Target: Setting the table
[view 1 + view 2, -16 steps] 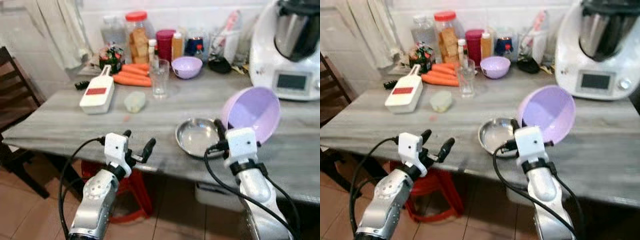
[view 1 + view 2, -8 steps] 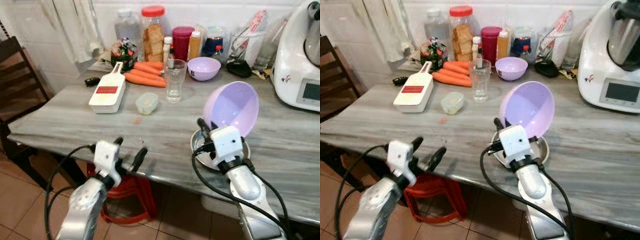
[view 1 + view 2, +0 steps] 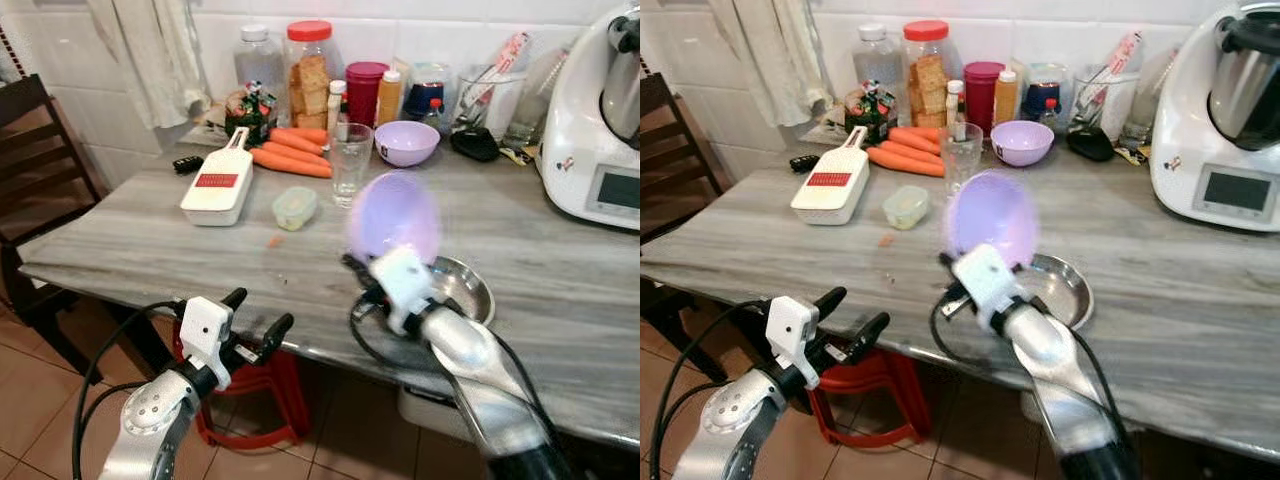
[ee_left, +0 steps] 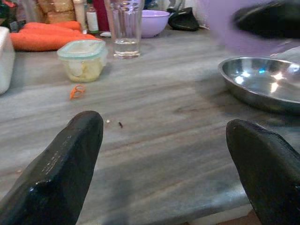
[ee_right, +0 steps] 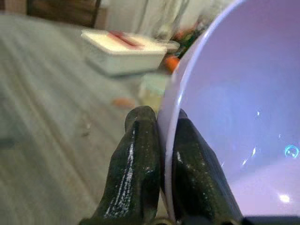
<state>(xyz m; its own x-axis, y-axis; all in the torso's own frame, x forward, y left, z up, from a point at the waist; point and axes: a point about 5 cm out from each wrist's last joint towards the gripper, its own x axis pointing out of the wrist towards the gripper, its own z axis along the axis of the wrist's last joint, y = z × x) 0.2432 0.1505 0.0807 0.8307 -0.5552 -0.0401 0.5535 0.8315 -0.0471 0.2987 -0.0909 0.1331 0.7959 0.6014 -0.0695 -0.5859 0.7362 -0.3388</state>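
My right gripper (image 3: pixel 358 270) is shut on the rim of a lilac bowl (image 3: pixel 393 215), which it holds tilted on edge above the grey table (image 3: pixel 150 250), just left of a shallow steel dish (image 3: pixel 462 287). In the right wrist view both fingers (image 5: pixel 140 164) pinch the bowl's rim (image 5: pixel 220 93). My left gripper (image 3: pixel 256 314) is open with nothing in it, low at the table's front edge. From the left wrist view its fingers (image 4: pixel 61 168) frame the tabletop and the steel dish (image 4: pixel 262 79).
A glass (image 3: pixel 349 160), a small lidded container (image 3: pixel 295 207), a white slicer (image 3: pixel 218 185), carrots (image 3: pixel 290 155) and a second lilac bowl (image 3: pixel 407 142) stand further back with jars. A white kitchen machine (image 3: pixel 600 120) is at right, a dark chair (image 3: pixel 40 180) at left, a red stool (image 3: pixel 250 385) under the table.
My right arm has swung the lilac bowl leftward, from over the steel dish to beside it. The camera has shifted. The left gripper stays open and low.
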